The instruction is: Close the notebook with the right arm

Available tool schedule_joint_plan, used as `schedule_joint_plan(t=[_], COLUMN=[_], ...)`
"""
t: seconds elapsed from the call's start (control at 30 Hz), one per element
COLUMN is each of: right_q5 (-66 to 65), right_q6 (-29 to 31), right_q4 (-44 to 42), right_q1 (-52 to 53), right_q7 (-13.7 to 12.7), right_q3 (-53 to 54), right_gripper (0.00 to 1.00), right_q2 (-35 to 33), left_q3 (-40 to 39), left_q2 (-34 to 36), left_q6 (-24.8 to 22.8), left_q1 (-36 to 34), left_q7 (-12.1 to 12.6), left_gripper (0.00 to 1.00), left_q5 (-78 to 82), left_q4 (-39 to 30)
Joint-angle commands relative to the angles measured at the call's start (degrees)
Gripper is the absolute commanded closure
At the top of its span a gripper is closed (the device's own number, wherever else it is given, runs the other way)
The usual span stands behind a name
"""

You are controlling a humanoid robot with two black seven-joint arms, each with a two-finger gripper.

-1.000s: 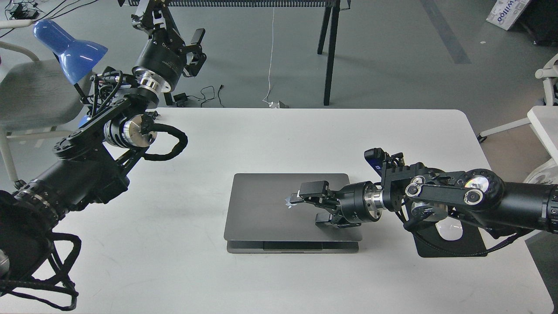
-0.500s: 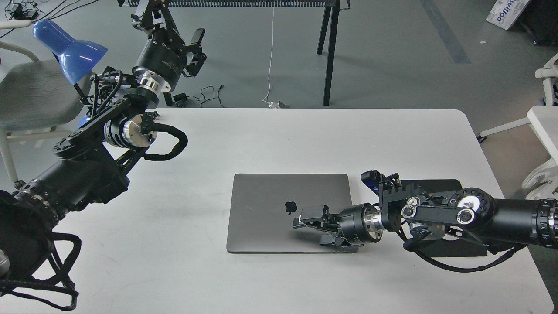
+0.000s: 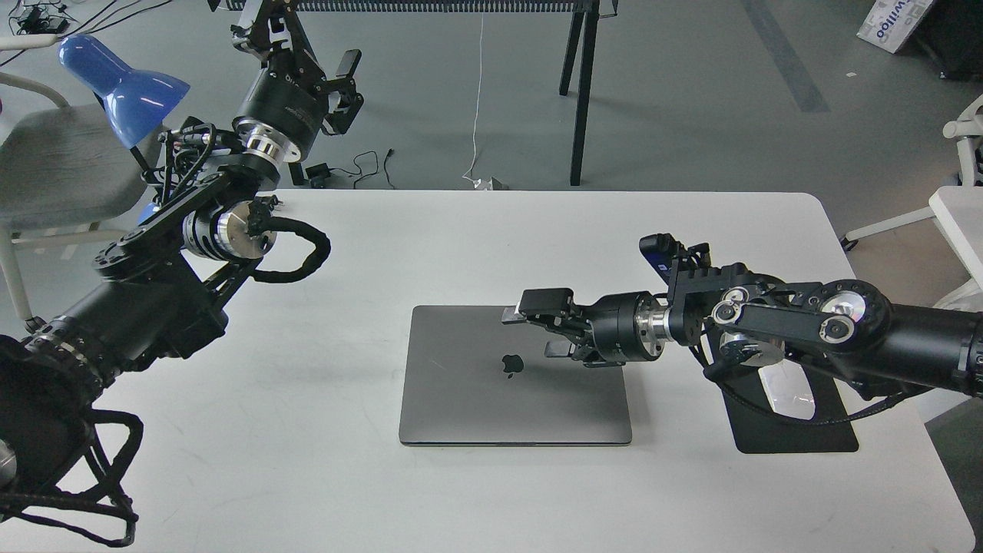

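Observation:
The notebook [image 3: 468, 392] lies shut and flat in the middle of the white table [image 3: 476, 246], its space-grey lid up with the dark apple logo showing. My right arm [image 3: 806, 330] comes in from the right. Its gripper [image 3: 530, 332] is open and empty, hovering just above the back right part of the lid, fingers pointing left. My left arm is raised at the back left by the blue lamp; its gripper [image 3: 347, 86] is open, empty and well away from the notebook.
A black mouse pad [image 3: 799, 434] with a white mouse [image 3: 791, 392] lies right of the notebook, partly under my right arm. A blue lamp [image 3: 123, 81] and a grey chair [image 3: 54, 165] stand at the left. Black desk legs [image 3: 584, 92] stand behind the table.
The lid went from nearly down to fully shut. My right gripper then lifted off the lid and moved back and up; the mouse shows again under the arm. The left arm has not moved.

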Motion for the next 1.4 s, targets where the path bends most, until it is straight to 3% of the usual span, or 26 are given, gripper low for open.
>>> schedule_joint_plan(t=[0.0,0.3,0.57,1.0,1.37], right_q5=[-0.02,0.94,4.8,12.89,12.9], right_q6=[-0.29,0.14,2.25,6.38,6.56], right_q4=[-0.77,-16.06,-16.77,-16.34,-14.93], right_q1=[1.45,-0.21,-8.38,-17.62,-17.97], right_q7=[0.08,0.61,0.7,1.58,1.67], right_q3=[10.48,32.83,46.45,52.53,52.44], right_gripper=[0.0,0.0,0.0,0.0,0.0], right_q2=[-2.31,-2.32,-2.32,-1.97,-1.97], left_q3=[0.07,0.07,0.07,0.07,0.07], left_q2=[0.0,0.0,0.0,0.0,0.0], left_q6=[0.0,0.0,-0.09,-0.18,-0.18], left_q1=[0.03,0.03,0.03,0.03,0.03], left_q7=[0.0,0.0,0.0,0.0,0.0], left_gripper=[0.0,0.0,0.0,0.0,0.0], left_q5=[0.0,0.0,0.0,0.0,0.0], left_q4=[0.0,0.0,0.0,0.0,0.0])
